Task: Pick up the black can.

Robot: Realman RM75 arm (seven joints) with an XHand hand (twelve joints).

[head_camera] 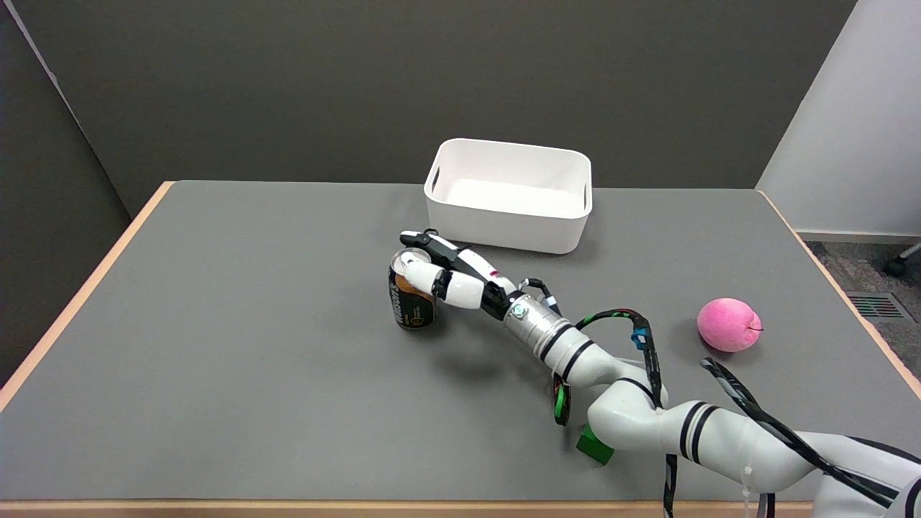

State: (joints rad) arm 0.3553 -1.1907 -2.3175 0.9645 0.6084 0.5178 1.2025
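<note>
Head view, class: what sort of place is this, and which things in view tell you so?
Probably a robotics lab test bench: a bare grey table before plain partitions, a white robot arm reaching for a black can, and scattered props like a white bin.

A single head view looks down from above the table's (237,403) near side, facing across it toward the far wall (432,79).

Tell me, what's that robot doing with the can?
The robot's right hand is open at the black can, near the middle of the grey table. The can stands upright and looks to be still on the table, so the lift seems not yet done. Behind it sits a white bin. A pink peach toy lies off to the right, and a green block peeks out from under the arm.
</note>
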